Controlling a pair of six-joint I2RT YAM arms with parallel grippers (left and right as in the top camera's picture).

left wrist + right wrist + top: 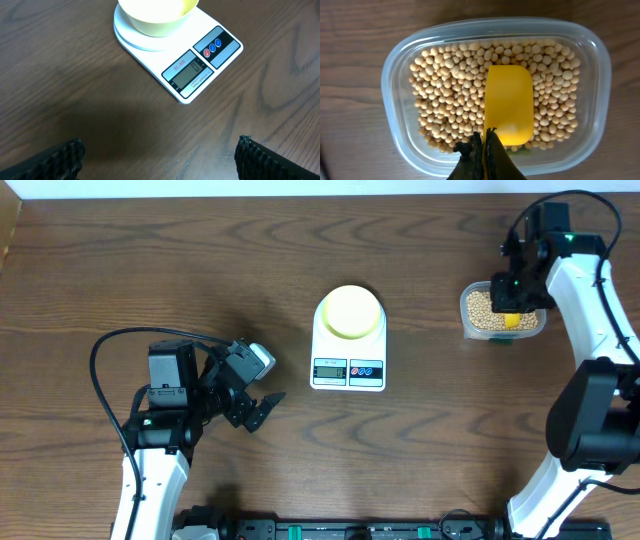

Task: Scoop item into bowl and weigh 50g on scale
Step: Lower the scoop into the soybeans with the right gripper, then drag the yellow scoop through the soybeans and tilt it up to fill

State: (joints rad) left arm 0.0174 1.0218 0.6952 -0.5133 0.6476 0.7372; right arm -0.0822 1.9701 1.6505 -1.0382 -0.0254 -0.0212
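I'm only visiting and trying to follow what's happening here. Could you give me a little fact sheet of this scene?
bowl: on the scale's platform, no beans visible inside
scale: mid-table, display reading 0
beans: fill the clear tub, far right
scoop: yellow, resting on the beans, none on its visible face
right gripper: shut on the scoop's near end
left gripper: open, holding nothing, apart from the scale

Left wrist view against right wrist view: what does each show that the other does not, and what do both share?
Only left wrist: the scale with the bowl on it, ahead of the open left gripper. Only right wrist: the clear tub of beans, the yellow scoop lying on them, the right gripper shut on its handle end. Both: the brown wooden table.
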